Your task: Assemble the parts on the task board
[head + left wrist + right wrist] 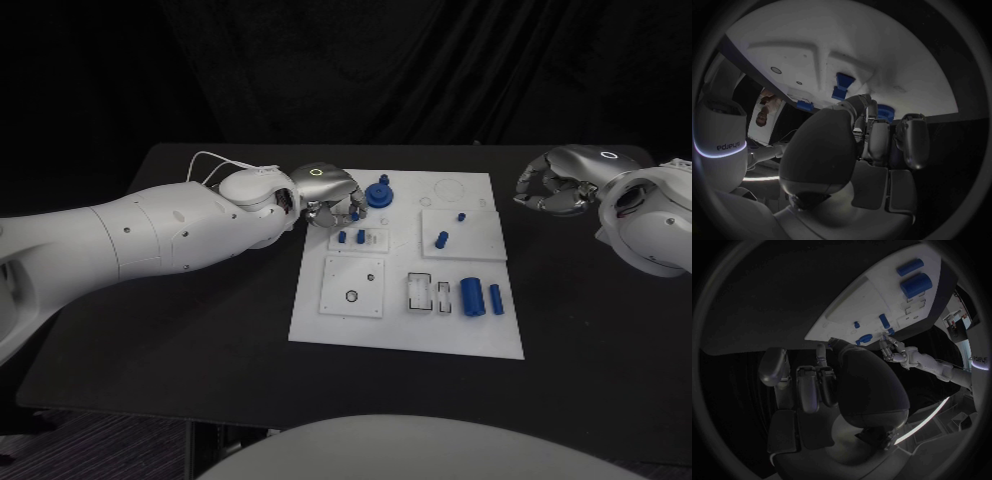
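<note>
Reaching at the task board's (405,335) far left corner with left hand (326,194), fingertips beside the blue knobbed part (379,193) standing there (grip cannot be told); right hand (555,183) curled, empty, off board; next probably seating that part squarely.

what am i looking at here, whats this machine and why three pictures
It is a robot with two white arms ending in silver hands, at a black table. The square picture looks down from its head; the two round ones come from cameras at each wrist, behind that hand. On the table lies a white task board with small blue parts, such as two cylinders and a round knobbed piece. The left hand reaches over the board's far left corner beside that piece; whether it holds anything is unclear. The right hand, fingers curled, hangs off the board holding nothing.
</note>
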`<state>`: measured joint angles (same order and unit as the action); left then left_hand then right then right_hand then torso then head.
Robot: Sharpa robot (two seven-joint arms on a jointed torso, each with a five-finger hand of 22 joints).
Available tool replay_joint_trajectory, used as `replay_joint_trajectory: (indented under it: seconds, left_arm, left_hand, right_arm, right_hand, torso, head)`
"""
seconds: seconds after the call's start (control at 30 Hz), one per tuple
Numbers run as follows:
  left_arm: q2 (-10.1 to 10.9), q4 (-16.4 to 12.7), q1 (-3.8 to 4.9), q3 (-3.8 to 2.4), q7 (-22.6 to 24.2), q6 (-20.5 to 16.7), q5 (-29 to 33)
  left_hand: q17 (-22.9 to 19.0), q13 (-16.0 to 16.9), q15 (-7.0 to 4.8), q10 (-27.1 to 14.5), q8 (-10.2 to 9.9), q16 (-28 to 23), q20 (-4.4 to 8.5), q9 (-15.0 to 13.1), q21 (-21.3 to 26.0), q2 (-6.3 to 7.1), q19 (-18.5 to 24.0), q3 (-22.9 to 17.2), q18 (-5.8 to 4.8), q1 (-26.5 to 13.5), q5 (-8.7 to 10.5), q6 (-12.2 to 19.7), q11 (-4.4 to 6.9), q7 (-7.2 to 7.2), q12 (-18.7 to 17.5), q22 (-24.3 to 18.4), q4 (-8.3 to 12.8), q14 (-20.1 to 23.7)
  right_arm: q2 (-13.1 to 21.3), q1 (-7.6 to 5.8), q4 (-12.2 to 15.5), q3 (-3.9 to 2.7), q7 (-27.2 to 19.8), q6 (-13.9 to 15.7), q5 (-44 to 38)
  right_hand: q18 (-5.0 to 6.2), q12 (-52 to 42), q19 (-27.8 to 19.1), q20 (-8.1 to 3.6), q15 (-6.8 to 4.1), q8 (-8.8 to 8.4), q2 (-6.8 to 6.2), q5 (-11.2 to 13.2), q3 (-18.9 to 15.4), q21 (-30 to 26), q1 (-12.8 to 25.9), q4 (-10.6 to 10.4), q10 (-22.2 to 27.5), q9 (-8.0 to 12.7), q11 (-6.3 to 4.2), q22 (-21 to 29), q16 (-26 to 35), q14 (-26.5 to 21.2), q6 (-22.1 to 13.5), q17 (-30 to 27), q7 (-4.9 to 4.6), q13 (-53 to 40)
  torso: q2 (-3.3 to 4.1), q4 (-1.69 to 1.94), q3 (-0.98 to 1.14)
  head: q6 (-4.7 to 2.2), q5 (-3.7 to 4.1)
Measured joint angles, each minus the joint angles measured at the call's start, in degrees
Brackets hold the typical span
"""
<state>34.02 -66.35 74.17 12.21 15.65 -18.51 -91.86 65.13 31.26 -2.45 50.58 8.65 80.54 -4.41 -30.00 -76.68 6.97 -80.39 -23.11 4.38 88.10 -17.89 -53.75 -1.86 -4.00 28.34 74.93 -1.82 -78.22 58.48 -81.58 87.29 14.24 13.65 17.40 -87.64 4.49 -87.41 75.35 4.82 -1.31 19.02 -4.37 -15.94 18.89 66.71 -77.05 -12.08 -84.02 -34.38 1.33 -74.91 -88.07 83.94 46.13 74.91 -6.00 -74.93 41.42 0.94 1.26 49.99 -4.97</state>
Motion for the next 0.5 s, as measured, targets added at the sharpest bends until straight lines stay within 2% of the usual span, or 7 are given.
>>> replay_joint_trajectory:
  seconds: [0.5]
  left_arm:
    - [-0.6, 0.7, -0.32, -0.01, -0.2, 0.6, 0.0]
  left_hand:
    - [0.0, 0.0, 0.0, 0.2, 0.0, 0.0, 0.21, 0.0, 0.4, 0.0, 0.2, 0.0, 0.01, 0.0, 0.0, 0.0, -0.21, 0.0, 0.0, 0.0, 0.0, 0.0]
  right_arm:
    - [0.1, 0.0, 0.0, -0.02, 0.0, -0.1, 0.0]
  right_hand:
    - [0.0, 0.0, 0.0, 0.0, 0.0, 0.0, 0.0, 0.0, 0.0, 0.0, 0.0, 0.0, 0.0, 0.0, 0.0, 0.0, 0.0, 0.0, 0.0, 0.0, 0.0, 0.0]
  torso:
    - [-0.02, 0.0, 0.0]
  head:
    - [0.0, 0.1]
